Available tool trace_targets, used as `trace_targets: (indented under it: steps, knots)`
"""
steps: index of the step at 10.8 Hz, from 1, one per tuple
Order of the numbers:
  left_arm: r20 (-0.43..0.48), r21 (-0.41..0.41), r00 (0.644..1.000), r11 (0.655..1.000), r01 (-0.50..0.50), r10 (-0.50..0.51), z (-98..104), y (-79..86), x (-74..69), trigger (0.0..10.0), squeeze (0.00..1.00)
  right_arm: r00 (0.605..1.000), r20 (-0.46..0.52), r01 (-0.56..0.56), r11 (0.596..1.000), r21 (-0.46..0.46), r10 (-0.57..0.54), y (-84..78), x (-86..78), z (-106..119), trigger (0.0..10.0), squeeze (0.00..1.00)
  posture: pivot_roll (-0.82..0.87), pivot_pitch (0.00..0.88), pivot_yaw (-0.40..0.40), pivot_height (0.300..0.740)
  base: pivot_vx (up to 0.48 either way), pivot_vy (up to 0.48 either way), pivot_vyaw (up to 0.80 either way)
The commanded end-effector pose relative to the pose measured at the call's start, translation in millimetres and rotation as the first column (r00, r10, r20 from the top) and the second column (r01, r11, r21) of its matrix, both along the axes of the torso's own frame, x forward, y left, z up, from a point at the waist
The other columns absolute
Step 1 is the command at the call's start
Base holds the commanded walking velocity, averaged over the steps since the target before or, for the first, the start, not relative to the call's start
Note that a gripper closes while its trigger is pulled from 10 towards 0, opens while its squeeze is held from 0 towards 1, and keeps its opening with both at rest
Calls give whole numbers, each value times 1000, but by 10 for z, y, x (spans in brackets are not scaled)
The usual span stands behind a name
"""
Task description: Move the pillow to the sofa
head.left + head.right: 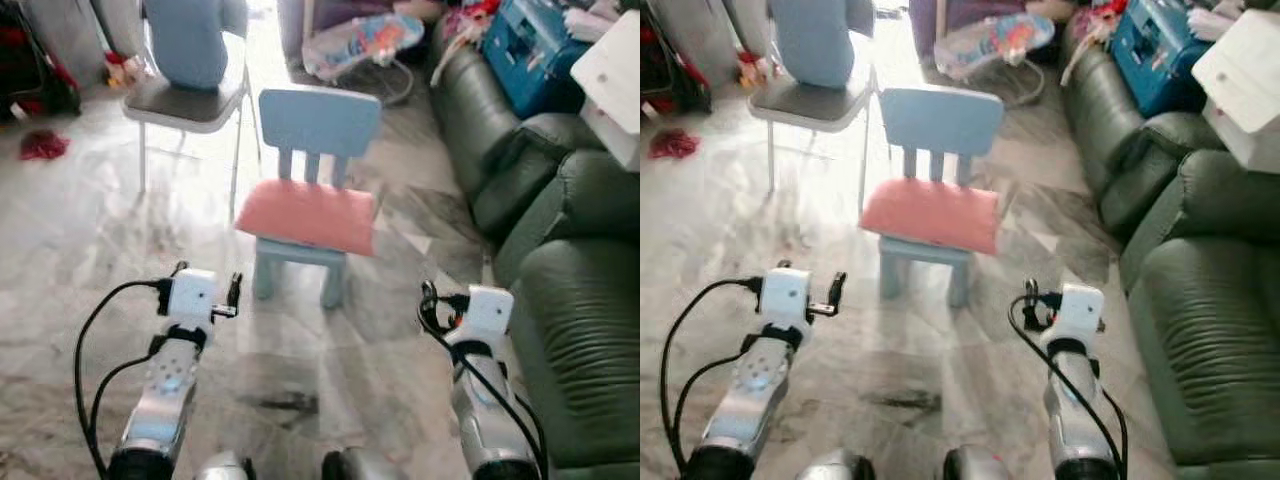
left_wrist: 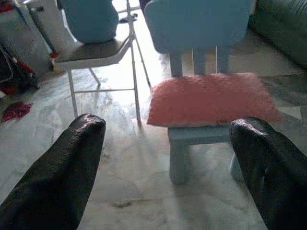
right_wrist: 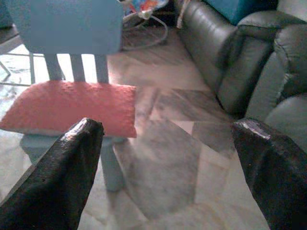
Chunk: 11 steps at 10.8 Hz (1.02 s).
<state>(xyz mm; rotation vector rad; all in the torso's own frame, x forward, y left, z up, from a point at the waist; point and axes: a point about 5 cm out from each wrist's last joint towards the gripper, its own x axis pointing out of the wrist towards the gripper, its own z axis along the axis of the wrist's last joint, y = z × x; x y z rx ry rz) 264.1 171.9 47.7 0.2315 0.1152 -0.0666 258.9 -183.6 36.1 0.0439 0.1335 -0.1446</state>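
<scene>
A salmon-pink pillow (image 1: 308,215) lies flat on the seat of a small light-blue child's chair (image 1: 318,122), straight ahead on the marble floor. A dark green leather sofa (image 1: 575,300) runs along the right side. My left gripper (image 2: 169,125) is held low, short of the chair and left of it, open, its fingers (image 2: 72,163) framing the pillow from a distance. My right gripper (image 3: 169,127) is open too, level with the left one, between the chair and the sofa. Both are empty.
A metal folding chair (image 1: 190,100) with a blue cushion stands behind and left of the small chair. A baby bouncer (image 1: 365,45) sits further back. A blue box (image 1: 530,45) and a white box (image 1: 615,80) rest on the sofa's far part. A red cloth (image 1: 43,145) lies at left.
</scene>
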Motion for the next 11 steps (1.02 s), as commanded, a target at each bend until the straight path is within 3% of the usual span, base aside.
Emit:
trace_targets:
  steps: [1,11]
  knots:
    - [6,-11,1000,1000,2,-1,7,23,-2,10000,0,1000,-4,-21,1000,0,21,44,8,-17,10000,0,0,86,-49,740,0,0,0]
    - [16,-37,999,999,-39,40,21,27,43,10000,0,999,-6,-41,999,0,41,-1,14,-27,10000,0,2,91,-75,740,411,0,0]
